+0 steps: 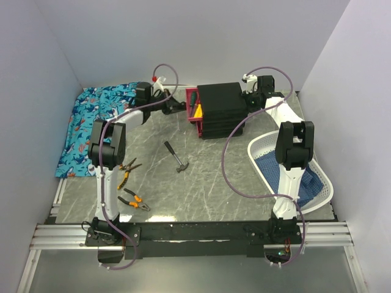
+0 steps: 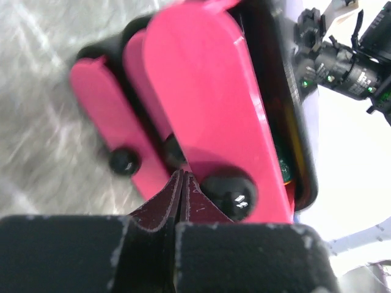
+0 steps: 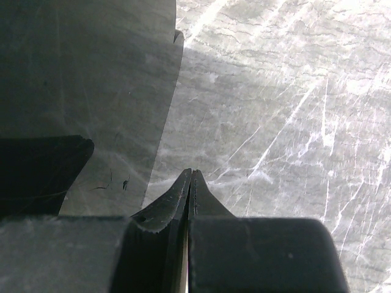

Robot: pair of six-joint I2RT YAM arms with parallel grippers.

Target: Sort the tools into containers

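A black cabinet [image 1: 223,110] stands at the back with its pink drawers [image 1: 194,116] on its left side. The top drawer is pulled out a little, with a yellow-handled tool [image 1: 198,110] and a green one [image 1: 192,97] inside. My left gripper [image 1: 181,107] is shut and empty. In the left wrist view its tips [image 2: 182,176] touch the pink drawer front [image 2: 208,91], just left of a black knob [image 2: 229,195]. A hammer [image 1: 176,157] and two orange-handled pliers [image 1: 127,171] [image 1: 134,201] lie on the table. My right gripper [image 1: 249,97], shut and empty [image 3: 192,173], is by the cabinet's right side.
A shark-patterned blue cloth [image 1: 91,122] lies at the back left. A white basket [image 1: 317,201] holding a blue cloth is at the right, under the right arm. Two more drawer knobs [image 2: 122,162] [image 2: 173,152] show in the left wrist view. A dark surface [image 3: 79,79] fills the left of the right wrist view.
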